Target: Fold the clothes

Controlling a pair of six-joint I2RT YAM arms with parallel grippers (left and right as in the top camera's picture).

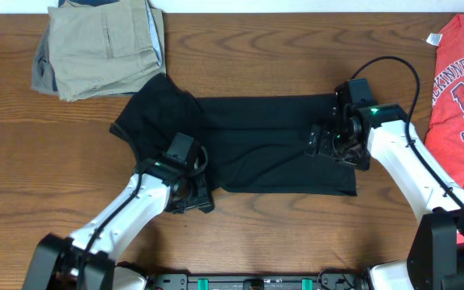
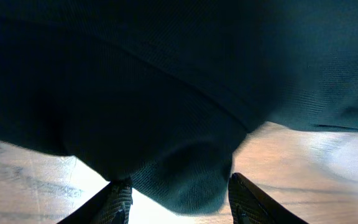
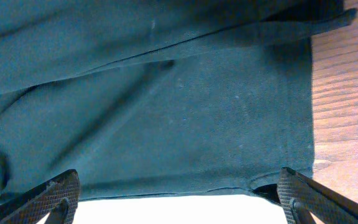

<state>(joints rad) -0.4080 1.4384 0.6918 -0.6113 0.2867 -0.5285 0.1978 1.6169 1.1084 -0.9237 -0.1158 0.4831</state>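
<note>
1. Plain T-shirt [image 1: 272, 145] spread across mid-tabletop [image 1: 296, 48].
2. Folded trousers [image 1: 99, 48] behind it, at far left, just beside its left end.
3. Lettered T-shirt [image 1: 461, 80] well apart, along the right edge.
4. Left end effector [image 1: 193, 196] at the plain T-shirt's near-left edge; right end effector [image 1: 316, 138] over its right end.

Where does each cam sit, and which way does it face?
Overhead: above the table, facing straight down: black T-shirt, khaki trousers, red T-shirt, left gripper, right gripper.
Left wrist: behind the left gripper, facing past its fingers at bunched black fabric.
Right wrist: behind the right gripper, facing flat black fabric between wide-apart fingers.
Shared: all see the black T-shirt and table.
</note>
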